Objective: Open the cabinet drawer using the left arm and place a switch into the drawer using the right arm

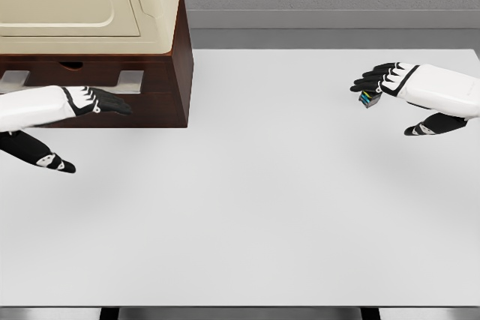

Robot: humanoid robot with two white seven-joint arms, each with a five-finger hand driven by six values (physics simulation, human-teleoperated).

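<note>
The switch (368,98), a small boxy block with coloured stripes, sits on the white table (262,207) at the right, under the right hand's (397,84) relaxed, empty black fingertips. The left hand (82,103), fingers extended and empty, points at the dark wooden cabinet's (169,73) drawer (90,80) with flat metal handles.

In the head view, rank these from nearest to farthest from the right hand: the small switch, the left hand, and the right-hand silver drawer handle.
1. Small grey switch, under the right hand's fingertips.
2. Silver drawer handle on the brown wooden cabinet, far left.
3. Left hand, just below that handle; close to call.
</note>
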